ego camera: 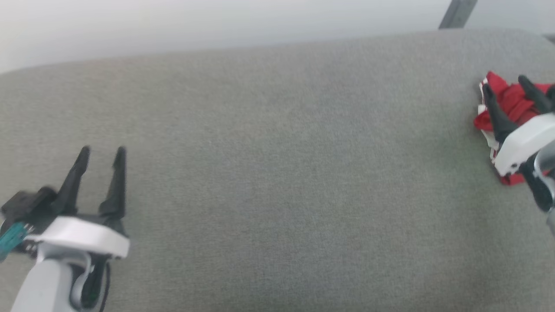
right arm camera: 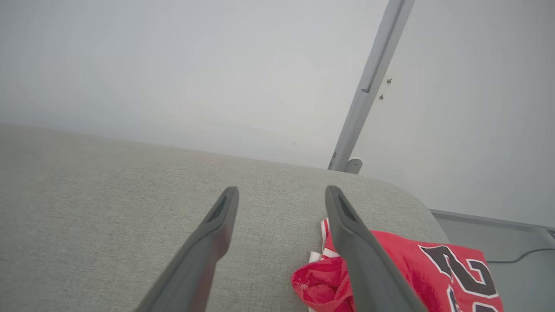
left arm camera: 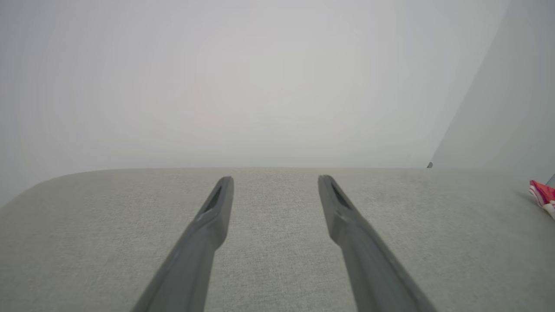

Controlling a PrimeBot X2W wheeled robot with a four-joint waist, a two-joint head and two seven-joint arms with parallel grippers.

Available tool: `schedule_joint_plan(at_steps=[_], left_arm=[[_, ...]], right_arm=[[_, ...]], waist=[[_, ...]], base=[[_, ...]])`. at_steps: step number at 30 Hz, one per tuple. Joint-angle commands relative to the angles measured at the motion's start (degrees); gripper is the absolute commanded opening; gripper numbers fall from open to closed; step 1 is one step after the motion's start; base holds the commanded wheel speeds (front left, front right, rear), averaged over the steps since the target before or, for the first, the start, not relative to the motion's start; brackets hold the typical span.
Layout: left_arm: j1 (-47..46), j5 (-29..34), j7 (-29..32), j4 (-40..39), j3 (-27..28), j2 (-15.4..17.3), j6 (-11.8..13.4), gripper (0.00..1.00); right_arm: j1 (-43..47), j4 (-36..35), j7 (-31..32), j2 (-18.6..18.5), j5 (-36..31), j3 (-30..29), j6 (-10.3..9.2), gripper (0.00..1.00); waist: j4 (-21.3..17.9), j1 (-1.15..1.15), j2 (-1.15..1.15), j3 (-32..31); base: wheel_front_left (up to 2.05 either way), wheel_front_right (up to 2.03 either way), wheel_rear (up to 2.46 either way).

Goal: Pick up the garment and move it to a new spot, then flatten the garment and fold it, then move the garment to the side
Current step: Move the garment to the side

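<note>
The jersey (ego camera: 514, 102) lay crumpled in a small red heap at the far right edge of the head view, on the grey cloth-covered bench (ego camera: 277, 173). White-and-dark striped trim showed along its left side. The right end effector (ego camera: 505, 83) sat over that heap at the right of the frame, its two dark fingers spread apart and pointing toward the upper left.

In the right wrist view the jersey (right arm camera: 403, 260) filled the lower right corner, with part of a black, white-outlined number on it. The right end effector (right arm camera: 282, 190) stood open with bare bench cloth between the fingers. The right-hand finger crossed in front of the red cloth; whether it touched the cloth could not be told. A grey metal post (right arm camera: 368, 86) rose against the pale wall in the upper right, and a thin dark cable (right arm camera: 520, 260) ran at the right edge.

The left end effector (ego camera: 103, 151) was at the lower left of the head view, well apart from the jersey, fingers apart and pointing up. In the left wrist view the left end effector (left arm camera: 275, 180) was likewise open above the bench, and a sliver of the jersey (left arm camera: 542, 195) showed at the right edge.
</note>
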Motion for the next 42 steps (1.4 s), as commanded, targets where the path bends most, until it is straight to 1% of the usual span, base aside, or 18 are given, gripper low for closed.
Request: schedule_joint_plan(at_steps=[1, 6, 9, 12, 14, 18, 26, 31, 42], left_arm=[[1.25, 0.46, -0.22, -0.33, 1.06, -0.27, 0.08, 1.00], [5.69, 0.66, -0.23, -1.23, 6.06, -0.46, 0.07, 1.00], [8.07, 0.77, -0.23, -1.90, 8.26, -0.77, 0.07, 1.00], [10.31, 0.87, -0.22, -2.56, 9.62, -1.29, 0.06, 1.00], [12.07, 1.04, -0.22, -3.28, 10.61, -1.82, 0.06, 1.00], [13.94, 1.37, -0.22, -4.06, 11.20, -2.35, 0.06, 1.00], [15.85, 1.93, -0.23, -4.48, 12.57, -3.80, 0.06, 1.00], [16.66, 1.95, -0.23, -4.90, 12.86, -4.45, 0.06, 1.00], [17.16, 2.05, -0.23, -5.38, 12.52, -4.80, 0.06, 1.00]], right_arm=[[1.26, -0.59, -0.87, 0.23, -0.03, -0.23, -0.07, 1.00], [5.96, -3.07, -2.76, 1.87, -2.17, -1.44, -0.07, 1.00], [9.27, -5.25, -3.08, 3.37, -3.49, -3.26, -0.07, 1.00], [12.54, -8.17, -3.13, 4.48, -5.23, -6.09, -0.07, 1.00], [16.35, -10.70, -3.10, 5.80, -6.89, -9.07, -0.08, 1.00], [20.59, -13.93, -3.12, 7.18, -8.91, -12.27, -0.07, 1.00], [26.62, -18.54, -3.12, 9.78, -11.72, -16.30, -0.07, 1.00], [28.28, -20.78, -3.14, 10.72, -12.90, -17.81, -0.07, 1.00], [29.79, -23.00, -3.14, 11.72, -13.95, -19.61, -0.07, 1.00]], waist=[[1.16, 0.00, 0.00, -1.73], [1.64, 0.00, 0.00, -4.19], [1.74, 0.00, 0.00, -5.45], [1.84, 0.00, 0.00, -6.34], [1.90, 0.00, 0.00, -7.15], [1.91, 0.00, 0.00, -7.84], [1.60, 0.00, 0.00, -8.66], [1.43, 0.00, 0.00, -8.61], [1.22, 0.00, 0.00, -8.37]], base=[[0.00, 0.00, 0.00], [0.00, 0.00, 0.00], [0.00, 0.00, 0.00], [0.00, 0.00, 0.00], [0.00, 0.00, 0.00], [0.00, 0.00, 0.00], [0.00, 0.00, 0.00], [0.00, 0.00, 0.00], [0.00, 0.00, 0.00]])
